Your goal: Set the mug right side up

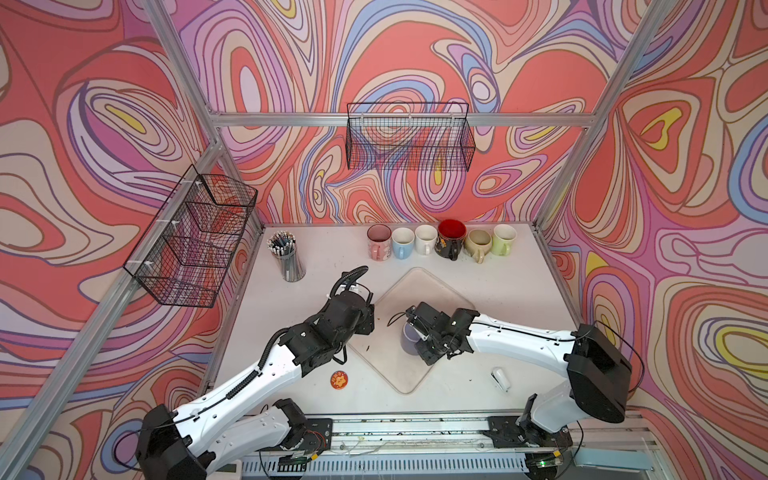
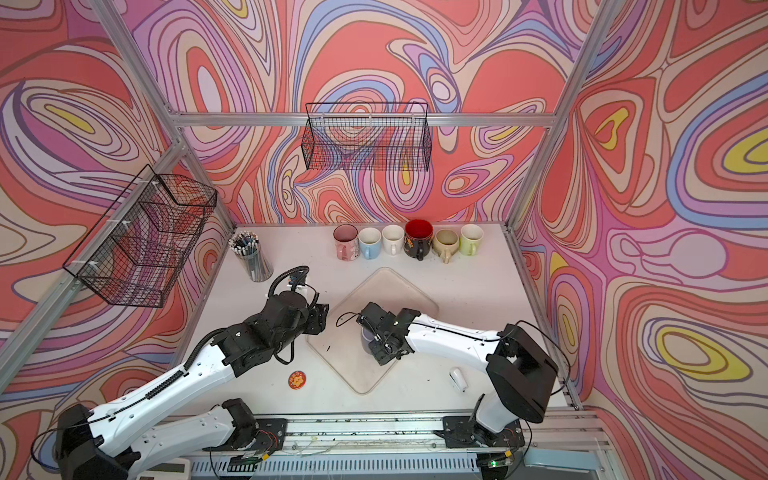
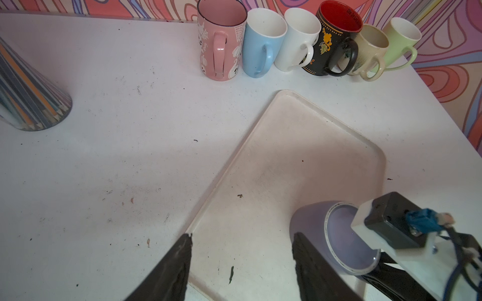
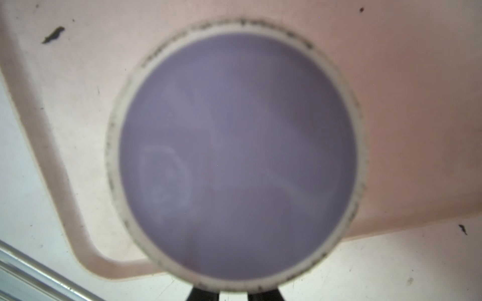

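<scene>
A lavender mug (image 1: 408, 340) (image 2: 367, 340) stands upside down on the clear tray (image 1: 419, 282). Its flat base with a pale ring (image 4: 234, 156) fills the right wrist view. My right gripper (image 4: 233, 295) hangs straight over the mug from the right, with its two dark fingers close together at the mug's edge. They pass out of sight behind the base, and the handle is hidden. My left gripper (image 3: 241, 238) (image 1: 366, 318) hovers open over the tray's left corner, just left of the mug (image 3: 310, 221), with nothing between its fingers.
Several upright mugs (image 1: 440, 243) line the back edge. A cup of pencils (image 1: 287, 257) stands at the back left. An orange round badge (image 1: 339, 380) and a small white object (image 1: 500, 378) lie near the front. Wire baskets (image 1: 409, 137) hang on the walls.
</scene>
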{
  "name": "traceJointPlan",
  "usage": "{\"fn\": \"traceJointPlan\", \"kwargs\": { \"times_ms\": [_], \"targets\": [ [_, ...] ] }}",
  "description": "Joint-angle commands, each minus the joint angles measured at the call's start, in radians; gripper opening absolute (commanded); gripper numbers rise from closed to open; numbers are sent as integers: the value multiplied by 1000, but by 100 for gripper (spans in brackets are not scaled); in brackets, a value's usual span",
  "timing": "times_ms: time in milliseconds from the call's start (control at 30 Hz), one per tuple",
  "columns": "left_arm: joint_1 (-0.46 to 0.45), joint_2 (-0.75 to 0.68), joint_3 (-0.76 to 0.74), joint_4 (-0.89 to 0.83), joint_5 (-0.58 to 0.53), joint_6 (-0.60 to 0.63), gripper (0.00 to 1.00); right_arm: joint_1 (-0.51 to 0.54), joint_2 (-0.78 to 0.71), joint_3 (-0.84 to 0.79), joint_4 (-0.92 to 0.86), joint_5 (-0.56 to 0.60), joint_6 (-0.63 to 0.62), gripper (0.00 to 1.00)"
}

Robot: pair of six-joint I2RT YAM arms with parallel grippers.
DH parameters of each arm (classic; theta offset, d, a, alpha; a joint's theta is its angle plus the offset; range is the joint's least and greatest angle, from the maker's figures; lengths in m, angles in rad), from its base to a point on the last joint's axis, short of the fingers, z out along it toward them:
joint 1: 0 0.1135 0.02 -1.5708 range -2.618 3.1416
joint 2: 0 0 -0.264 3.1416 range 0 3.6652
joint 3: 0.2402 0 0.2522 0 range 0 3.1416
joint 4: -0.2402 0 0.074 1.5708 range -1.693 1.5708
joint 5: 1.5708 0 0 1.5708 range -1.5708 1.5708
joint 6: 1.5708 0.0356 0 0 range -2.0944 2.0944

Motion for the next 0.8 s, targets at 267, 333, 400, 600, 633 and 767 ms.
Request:
{"fn": "traceJointPlan", "kwargs": {
  "times_ms": [267,333,400,600,633,767],
  "targets": [
    [8,7,-30,33,25,-37,75,3,-63,9,44,67,38,0],
    [7,7,-38,38,21,-49,100,1,-97,-5,70,65,44,0],
    [7,11,-46,56,45,-47,100,1,-127,-18,95,65,50,0],
    [7,-5,-89,140,104,-63,100,-16,-214,-34,152,29,58,0],
    [8,-14,-99,159,113,-65,100,-21,-230,-36,161,23,57,0],
    [17,-67,-148,244,191,-63,100,-50,-287,-44,191,-20,57,0]
  ]
}}
